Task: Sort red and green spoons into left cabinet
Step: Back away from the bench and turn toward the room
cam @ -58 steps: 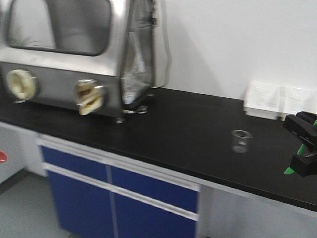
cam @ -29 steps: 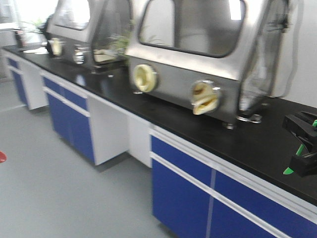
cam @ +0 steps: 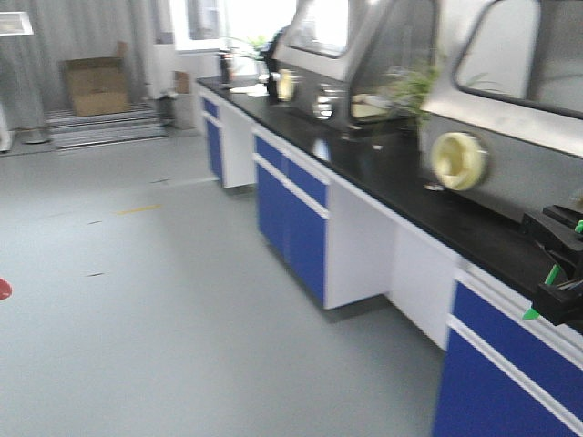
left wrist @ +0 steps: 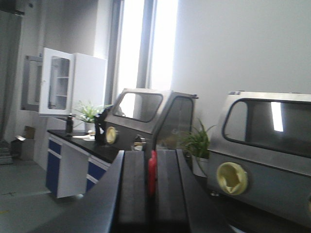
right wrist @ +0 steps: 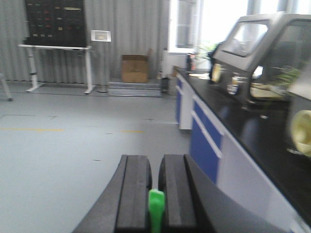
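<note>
Across the front view, grey floor (cam: 164, 300) is filling everything from 6 to 10 o'clock. Along its right side, a black counter (cam: 401, 187) on blue-fronted units is running from 5 o'clock up to 12, carrying steel glove boxes (cam: 510, 100) with pale round ports. At 11 o'clock a cardboard box (cam: 96, 86) is sitting at the far end of the room. At 4 o'clock the right jaws are hanging over the counter edge, clamping the green spoon (cam: 551, 275), its end sticking out toward 7 o'clock. In the left wrist view, the left jaws are pressing together on the red spoon (left wrist: 152, 172), a red strip showing between them at 6 o'clock.
</note>
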You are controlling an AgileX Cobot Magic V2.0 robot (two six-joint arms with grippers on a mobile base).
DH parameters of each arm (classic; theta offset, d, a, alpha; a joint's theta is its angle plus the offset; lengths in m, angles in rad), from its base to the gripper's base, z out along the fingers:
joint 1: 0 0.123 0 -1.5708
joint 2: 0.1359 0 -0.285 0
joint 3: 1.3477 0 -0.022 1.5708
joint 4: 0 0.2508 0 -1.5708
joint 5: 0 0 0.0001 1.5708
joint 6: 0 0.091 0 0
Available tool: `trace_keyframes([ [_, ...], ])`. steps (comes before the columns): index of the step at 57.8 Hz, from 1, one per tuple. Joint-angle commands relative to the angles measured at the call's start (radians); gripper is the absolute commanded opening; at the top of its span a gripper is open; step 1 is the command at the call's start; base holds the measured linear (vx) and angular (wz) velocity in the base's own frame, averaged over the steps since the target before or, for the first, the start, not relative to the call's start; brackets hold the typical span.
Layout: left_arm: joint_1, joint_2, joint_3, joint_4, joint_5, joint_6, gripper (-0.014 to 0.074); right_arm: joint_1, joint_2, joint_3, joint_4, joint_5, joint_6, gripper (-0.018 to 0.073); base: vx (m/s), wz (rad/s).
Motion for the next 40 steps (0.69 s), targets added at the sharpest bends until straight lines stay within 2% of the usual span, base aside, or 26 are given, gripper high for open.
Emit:
trace_keyframes([
  [1,-0.003,-0.003,-0.033,-0.020,-0.065,-0.001,-0.0006,-0.003,-0.018,-0.029,0.028,-0.032,-0.003,-0.0009,0.20,0.66],
  [23,-0.003,-0.003,-0.033,-0.020,-0.065,-0.001,-0.0006,-0.003,-0.018,-0.029,0.028,-0.032,-0.003,-0.0009,0.22,0.62],
  [40,-0.003,-0.003,-0.033,-0.020,-0.065,-0.001,-0.0006,-0.003,-0.018,-0.029,0.028,-0.032,-0.003,-0.0009,0.27,0.45],
])
